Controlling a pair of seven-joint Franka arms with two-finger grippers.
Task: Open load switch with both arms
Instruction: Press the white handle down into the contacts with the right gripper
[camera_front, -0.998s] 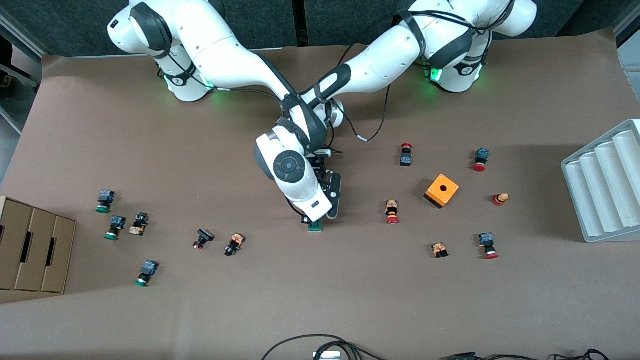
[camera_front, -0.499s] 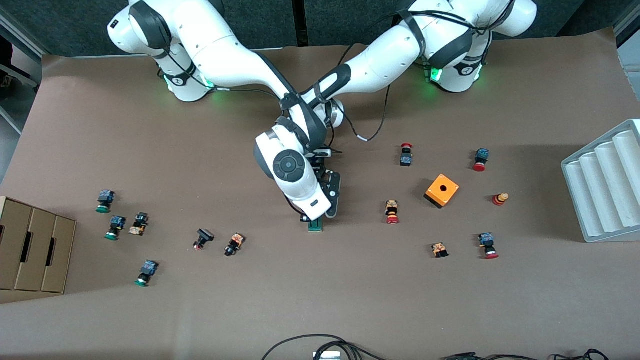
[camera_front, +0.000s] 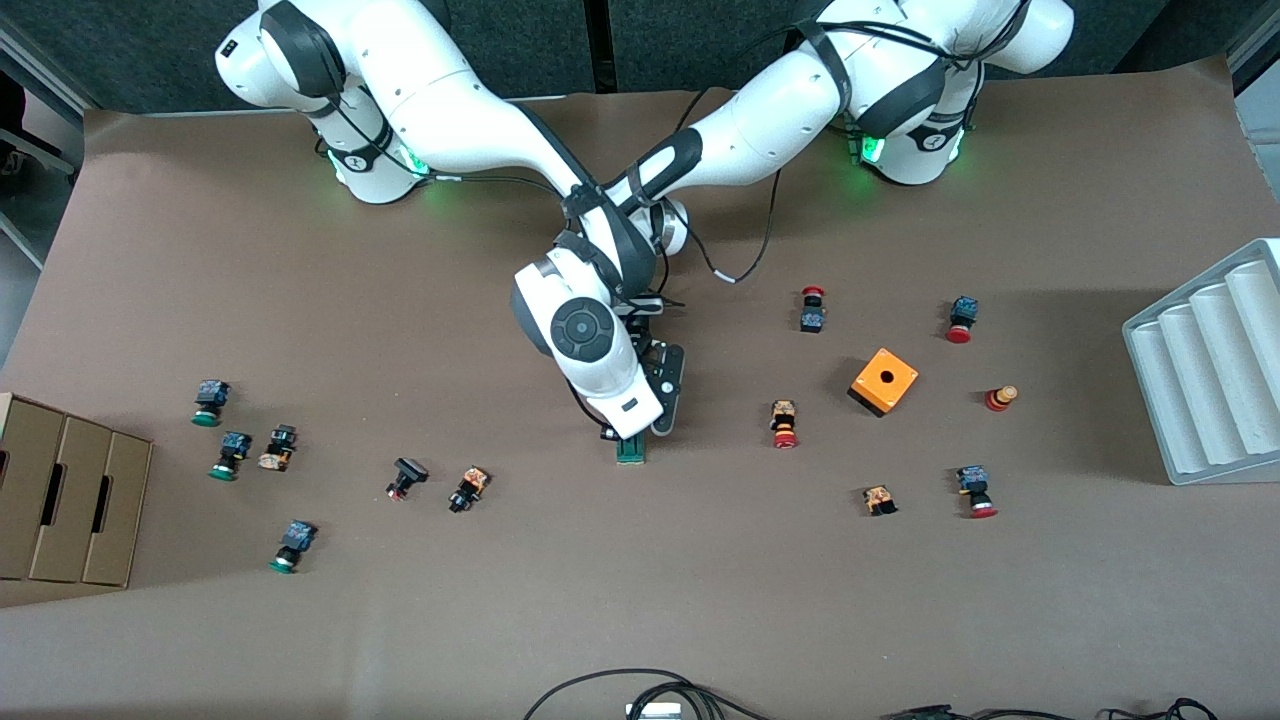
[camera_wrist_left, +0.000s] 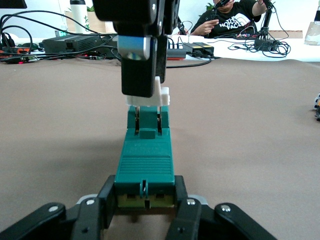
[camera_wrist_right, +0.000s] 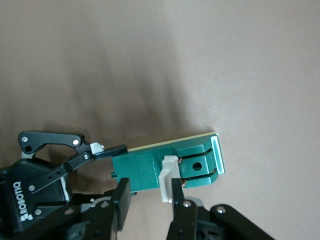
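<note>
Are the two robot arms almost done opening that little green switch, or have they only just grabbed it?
Done: both arms have a grip. The left gripper is shut on one end of the load switch, which is held above the table. In hand: the right gripper is shut on the white end piece, which looks tilted up from the green body. Left: finishing the pull and letting go; whether the switch is fully open can't be told.

The load switch (camera_front: 631, 451) is held above mid-table, with push buttons (camera_front: 230, 455) toward the right arm's end by cardboard boxes (camera_front: 60, 500), an orange cube (camera_front: 884, 380) toward the left arm's end near a tray (camera_front: 1205, 370).
</note>
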